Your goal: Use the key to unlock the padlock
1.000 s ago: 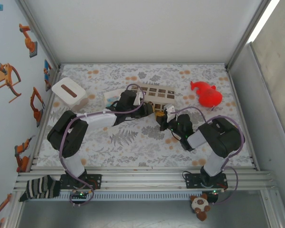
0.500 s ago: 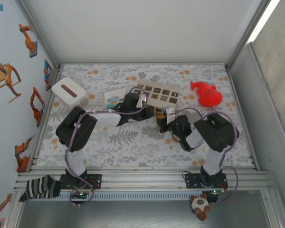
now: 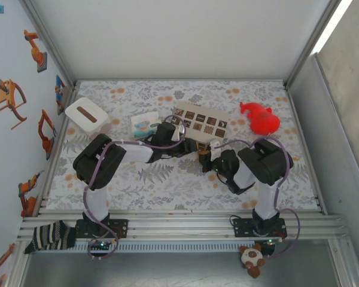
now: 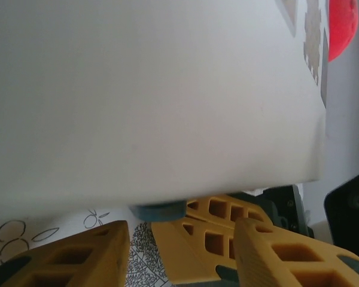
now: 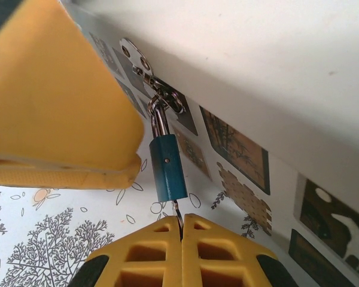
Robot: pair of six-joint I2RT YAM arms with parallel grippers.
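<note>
The small padlock point(image 5: 167, 168), blue-bodied with a silver shackle, hung upright from a metal hasp point(image 5: 145, 67) on the side of a white box point(image 5: 275, 72). The key point(image 5: 177, 211) showed as a thin metal blade running from the padlock's underside down between the right hand's point(image 5: 181, 226) closed fingers.

The bench point(image 3: 167, 179) is covered with a pale cloth printed with grey leaves and small orange flowers. A plain white wall point(image 3: 179, 36) closes the far side. The left wall point(image 3: 6, 137) is light blue and carries orange robot-arm stickers point(image 3: 11, 98). A grey panel point(image 3: 335, 137) stands at the right, with a bright strip of light point(image 3: 334, 25) above it. Aluminium rails point(image 3: 179, 222) run along the near edge.
</note>
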